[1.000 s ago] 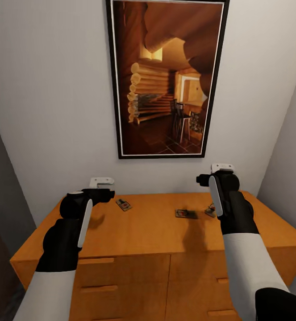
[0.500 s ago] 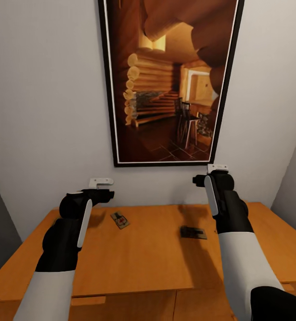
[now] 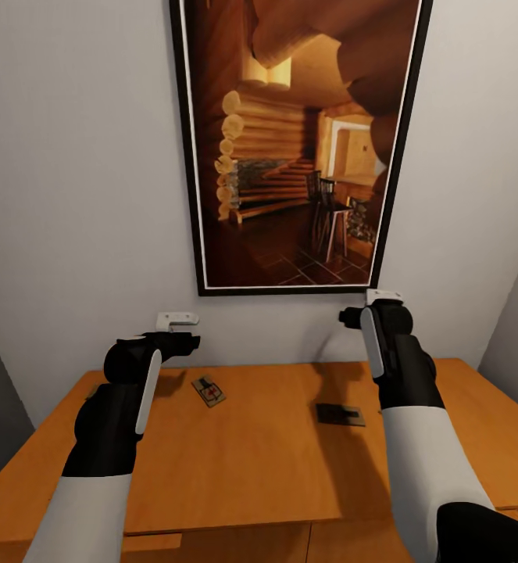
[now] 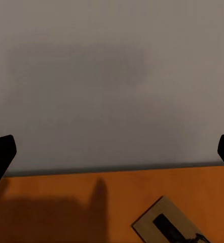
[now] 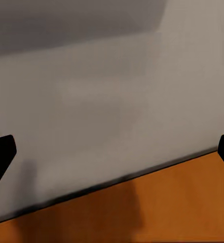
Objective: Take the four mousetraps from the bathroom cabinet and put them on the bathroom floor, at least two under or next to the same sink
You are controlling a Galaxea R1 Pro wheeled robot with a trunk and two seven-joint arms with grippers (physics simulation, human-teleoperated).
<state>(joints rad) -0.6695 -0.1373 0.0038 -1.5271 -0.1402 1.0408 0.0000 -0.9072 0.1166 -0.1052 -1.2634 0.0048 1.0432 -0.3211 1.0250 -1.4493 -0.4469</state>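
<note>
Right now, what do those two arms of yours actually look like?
Each arm has a smooth white forearm sleeve, then a bulky matte black wrist section with a slim white stripe along it. A small white block caps each end, at the left gripper and the right gripper. The fingertips are black.

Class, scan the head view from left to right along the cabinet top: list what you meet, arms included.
Left arm → mousetrap with the red mark → shaded mousetrap → right arm, all over the orange cabinet.
</note>
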